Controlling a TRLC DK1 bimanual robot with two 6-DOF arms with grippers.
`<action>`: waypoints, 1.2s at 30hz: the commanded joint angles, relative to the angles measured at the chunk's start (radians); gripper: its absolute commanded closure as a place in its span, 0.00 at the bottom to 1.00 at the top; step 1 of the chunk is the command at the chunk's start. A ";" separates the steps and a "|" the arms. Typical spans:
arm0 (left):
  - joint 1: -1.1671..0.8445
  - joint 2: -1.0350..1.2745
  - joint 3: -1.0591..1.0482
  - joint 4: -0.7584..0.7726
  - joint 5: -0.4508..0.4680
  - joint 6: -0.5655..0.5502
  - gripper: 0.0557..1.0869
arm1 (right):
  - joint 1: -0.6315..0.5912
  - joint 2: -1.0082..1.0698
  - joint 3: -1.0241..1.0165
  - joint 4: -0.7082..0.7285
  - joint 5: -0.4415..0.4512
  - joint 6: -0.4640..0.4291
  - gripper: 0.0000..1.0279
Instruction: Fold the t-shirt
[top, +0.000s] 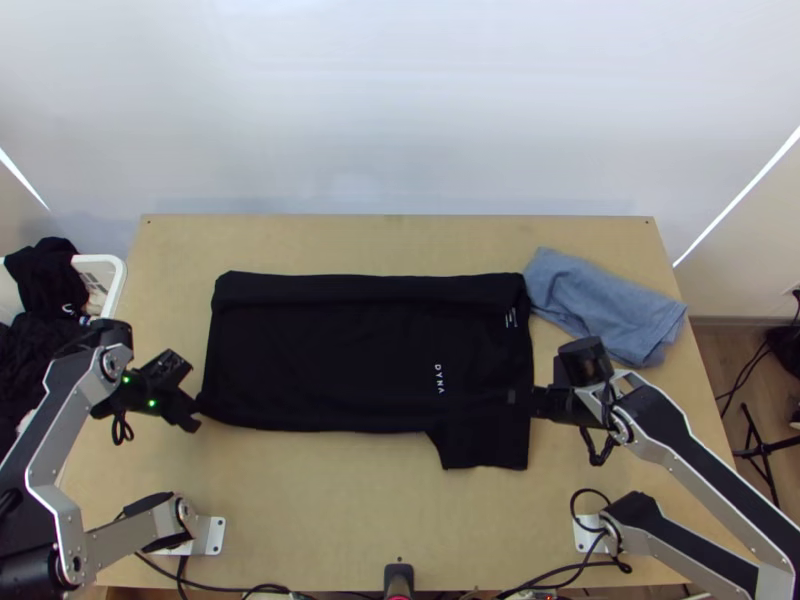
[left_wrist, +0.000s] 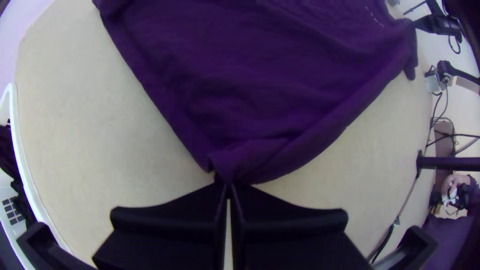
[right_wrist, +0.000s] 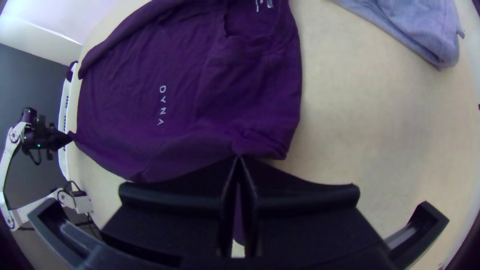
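Note:
The black t-shirt (top: 370, 350) lies across the table, its far long edge folded over in a strip and one sleeve pointing toward the near edge. At its lower left corner is my left gripper (top: 197, 408); in the left wrist view the left gripper (left_wrist: 228, 186) is shut on that corner of the shirt (left_wrist: 250, 85). My right gripper (top: 535, 402) is at the shirt's right side, above the sleeve. In the right wrist view the right gripper (right_wrist: 239, 159) is shut on a pinch of the shirt (right_wrist: 190, 100) near the shoulder.
A folded blue-grey cloth (top: 605, 305) lies at the table's right, close to the shirt's collar. A white basket (top: 122, 285) with dark clothes stands off the left edge. Bare tabletop (top: 330, 490) shows between the shirt and the near edge.

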 joint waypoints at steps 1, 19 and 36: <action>-0.002 0.063 0.085 0.037 0.015 -0.076 0.97 | -0.046 0.006 0.049 0.005 0.001 -0.027 0.97; -0.042 0.224 0.341 0.084 0.041 -0.258 0.97 | -0.115 0.131 0.175 0.085 0.015 -0.052 0.97; -0.083 0.333 0.493 0.127 0.041 -0.367 0.97 | -0.156 0.409 0.457 0.204 0.053 -0.058 0.97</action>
